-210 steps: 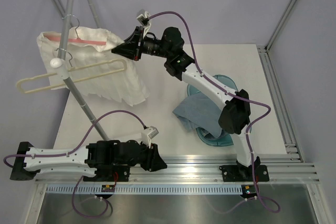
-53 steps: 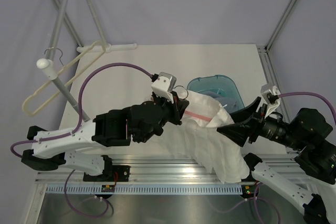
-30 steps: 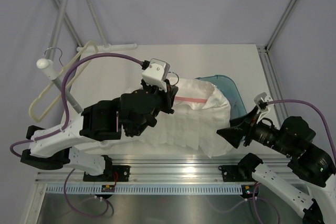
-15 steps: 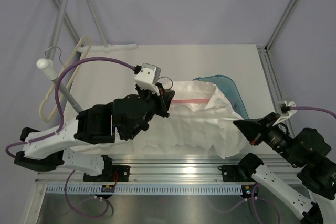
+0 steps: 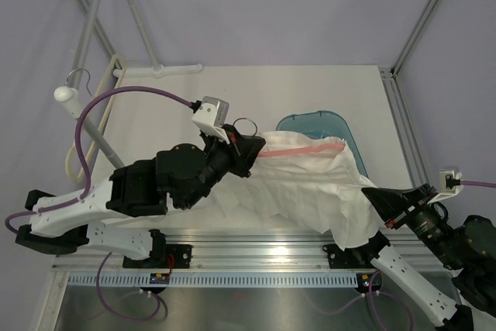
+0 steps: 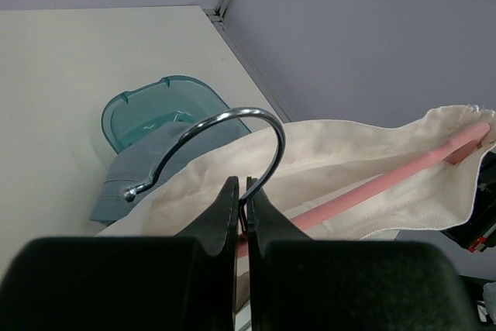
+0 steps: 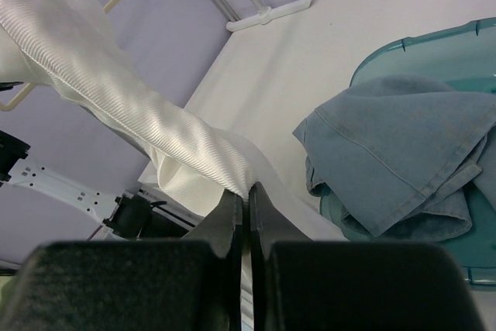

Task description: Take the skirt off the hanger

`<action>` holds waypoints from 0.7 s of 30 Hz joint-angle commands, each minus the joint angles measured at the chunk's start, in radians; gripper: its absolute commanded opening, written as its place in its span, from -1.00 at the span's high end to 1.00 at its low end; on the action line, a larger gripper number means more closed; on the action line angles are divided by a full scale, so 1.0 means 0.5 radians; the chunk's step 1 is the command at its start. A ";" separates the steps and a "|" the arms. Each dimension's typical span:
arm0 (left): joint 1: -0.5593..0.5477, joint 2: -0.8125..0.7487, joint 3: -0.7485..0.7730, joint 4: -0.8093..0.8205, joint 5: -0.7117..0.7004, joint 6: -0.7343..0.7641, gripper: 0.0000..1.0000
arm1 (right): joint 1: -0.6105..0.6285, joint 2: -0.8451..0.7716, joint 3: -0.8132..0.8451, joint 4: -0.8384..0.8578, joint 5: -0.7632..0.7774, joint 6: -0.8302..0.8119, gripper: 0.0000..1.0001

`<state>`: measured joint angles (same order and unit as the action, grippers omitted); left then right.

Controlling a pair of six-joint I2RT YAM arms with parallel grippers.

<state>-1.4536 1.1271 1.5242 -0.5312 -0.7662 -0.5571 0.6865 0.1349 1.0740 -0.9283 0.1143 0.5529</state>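
Left gripper [image 6: 241, 190] pinches the hanger hook [image 6: 267, 125], right gripper [image 5: 372, 194] at four o'clock clamps the skirt [image 5: 310, 187]; if fabric snags, the pull could wrench the hook free

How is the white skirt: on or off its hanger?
On: the pink plastic hanger sits inside the white pleated skirt.

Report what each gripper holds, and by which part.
The left gripper holds the hanger, pinched at the neck of its metal hook. The right gripper holds the white skirt, pinched at a bunched fold of cloth.
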 commanded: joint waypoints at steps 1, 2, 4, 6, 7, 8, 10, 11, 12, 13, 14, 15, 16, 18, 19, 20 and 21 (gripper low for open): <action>0.054 -0.223 0.001 0.044 -0.211 0.160 1.00 | -0.017 0.019 -0.056 -0.009 0.180 -0.026 1.00; 0.054 -0.229 -0.005 0.089 -0.168 0.157 1.00 | -0.017 0.052 -0.071 0.025 0.113 -0.035 1.00; 0.054 -0.220 0.016 0.090 -0.161 0.160 1.00 | -0.017 0.059 -0.083 0.010 0.139 -0.014 1.00; 0.057 -0.220 0.059 0.026 -0.192 0.160 1.00 | -0.017 -0.021 -0.080 -0.024 0.259 0.017 1.00; 0.057 -0.232 0.059 0.010 -0.204 0.157 1.00 | -0.017 -0.055 -0.077 -0.030 0.290 0.020 1.00; 0.057 -0.248 0.050 -0.005 -0.228 0.160 1.00 | -0.017 -0.125 -0.065 -0.085 0.372 0.029 1.00; 0.060 -0.309 -0.005 0.001 -0.259 0.151 1.00 | -0.017 -0.177 0.002 -0.168 0.458 0.026 1.00; 0.057 -0.327 -0.023 0.007 -0.278 0.148 1.00 | -0.017 -0.223 0.021 -0.241 0.532 0.038 1.00; 0.060 -0.343 -0.054 0.013 -0.284 0.136 1.00 | -0.014 -0.251 0.033 -0.251 0.554 0.051 1.00; 0.063 -0.358 -0.066 0.019 -0.284 0.133 1.00 | -0.017 -0.263 0.021 -0.230 0.557 0.054 1.00; 0.063 -0.364 -0.072 0.034 -0.284 0.130 1.00 | -0.017 -0.336 0.012 -0.196 0.520 0.036 1.00; 0.066 -0.364 -0.082 0.041 -0.278 0.129 1.00 | -0.014 -0.334 -0.013 -0.190 0.499 0.032 1.00; 0.063 -0.358 -0.079 0.047 -0.272 0.126 1.00 | -0.017 -0.316 -0.019 -0.193 0.477 0.032 1.00; 0.063 -0.337 -0.072 0.068 -0.238 0.117 1.00 | -0.014 -0.188 -0.046 -0.159 0.364 0.029 1.00; 0.063 -0.328 -0.060 0.078 -0.214 0.117 1.00 | -0.017 -0.099 -0.065 -0.120 0.260 0.029 1.00; 0.063 -0.309 -0.054 0.102 -0.162 0.111 1.00 | -0.014 -0.071 -0.083 -0.016 0.214 0.026 1.00; 0.066 -0.303 -0.048 0.114 -0.131 0.096 1.00 | -0.014 -0.028 -0.126 0.043 0.168 0.026 1.00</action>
<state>-1.4246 0.9573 1.4776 -0.5350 -0.8158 -0.5274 0.6849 0.0338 1.0420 -1.0080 0.2371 0.5762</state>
